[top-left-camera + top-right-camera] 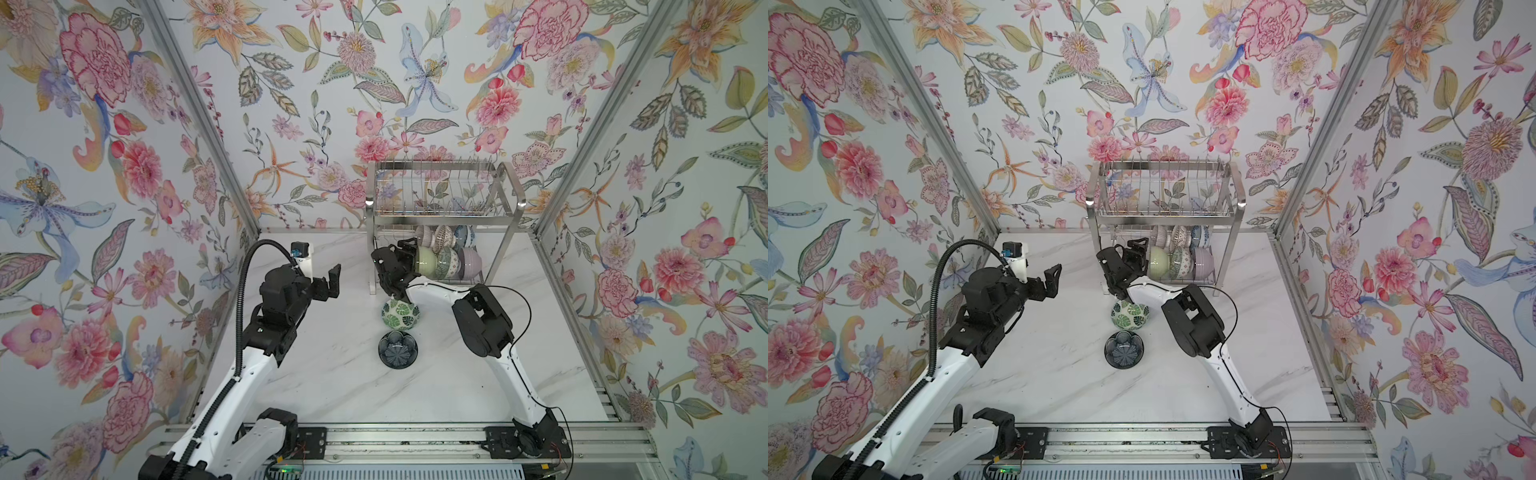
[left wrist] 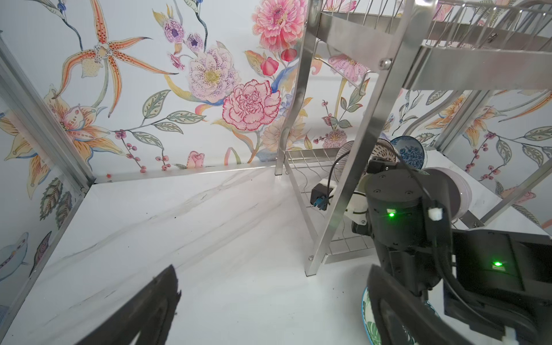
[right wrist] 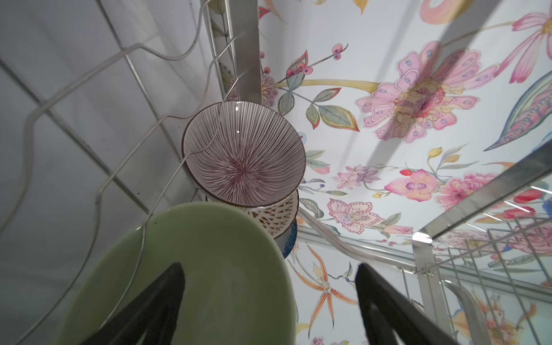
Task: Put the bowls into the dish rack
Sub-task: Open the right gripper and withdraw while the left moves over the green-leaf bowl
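The dish rack (image 1: 440, 214) (image 1: 1163, 214) stands at the back of the table. Its lower shelf holds several bowls on edge in two rows. At the front left is the pale green bowl (image 1: 426, 261) (image 1: 1158, 257) (image 3: 209, 254). My right gripper (image 1: 410, 257) (image 1: 1139, 254) (image 3: 268, 268) is open astride its rim, one finger inside, the other clear outside. Behind it leans the purple-lined bowl (image 3: 243, 155). On the table lie the green leaf bowl (image 1: 401, 316) (image 1: 1130, 316) (image 2: 369, 322) and the navy bowl (image 1: 398, 350) (image 1: 1124, 350). My left gripper (image 1: 333, 282) (image 1: 1054, 280) (image 2: 274, 268) hangs open and empty, left of the rack.
The right arm's forearm (image 1: 440, 291) reaches over the green leaf bowl's far edge. The rack's front left leg (image 2: 334, 191) stands close to the right wrist. Flowered walls close in the marble table (image 1: 332, 374) on three sides.
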Robot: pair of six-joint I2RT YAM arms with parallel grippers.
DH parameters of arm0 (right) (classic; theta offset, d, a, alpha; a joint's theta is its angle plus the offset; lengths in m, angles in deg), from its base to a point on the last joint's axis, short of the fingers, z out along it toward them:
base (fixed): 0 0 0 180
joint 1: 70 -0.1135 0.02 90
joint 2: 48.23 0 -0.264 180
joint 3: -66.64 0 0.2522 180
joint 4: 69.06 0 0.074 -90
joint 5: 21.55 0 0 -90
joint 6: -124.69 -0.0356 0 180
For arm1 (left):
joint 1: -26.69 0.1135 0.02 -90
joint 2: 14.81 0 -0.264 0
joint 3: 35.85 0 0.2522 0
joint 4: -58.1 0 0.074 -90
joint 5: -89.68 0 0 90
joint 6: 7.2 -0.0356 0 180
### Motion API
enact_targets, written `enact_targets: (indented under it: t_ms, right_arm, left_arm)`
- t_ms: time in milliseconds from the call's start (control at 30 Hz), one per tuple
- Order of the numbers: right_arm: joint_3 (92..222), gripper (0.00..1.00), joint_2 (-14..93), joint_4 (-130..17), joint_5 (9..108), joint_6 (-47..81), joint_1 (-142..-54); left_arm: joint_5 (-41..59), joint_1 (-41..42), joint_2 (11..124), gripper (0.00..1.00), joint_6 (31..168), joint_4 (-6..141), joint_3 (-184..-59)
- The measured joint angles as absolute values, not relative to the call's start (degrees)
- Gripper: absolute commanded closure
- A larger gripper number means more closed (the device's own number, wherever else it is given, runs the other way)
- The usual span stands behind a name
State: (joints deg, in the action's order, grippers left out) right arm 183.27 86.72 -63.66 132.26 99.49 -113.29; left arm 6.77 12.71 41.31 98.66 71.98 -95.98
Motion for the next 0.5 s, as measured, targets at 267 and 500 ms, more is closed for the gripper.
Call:
enact_targets:
  t_ms: [267, 500]
  right_arm:
    - [172.9, 0.00, 79.0, -68.0, 124.1, 93.8, -111.9]
    - [163.2, 0.01, 72.6, -72.8, 117.0, 89.1, -111.4]
  left_arm:
    - [5.9, 12.8, 44.6, 0.01, 98.6, 72.2, -98.0]
    - [2.8, 11.7, 48.5, 0.01, 98.6, 73.4, -101.6]
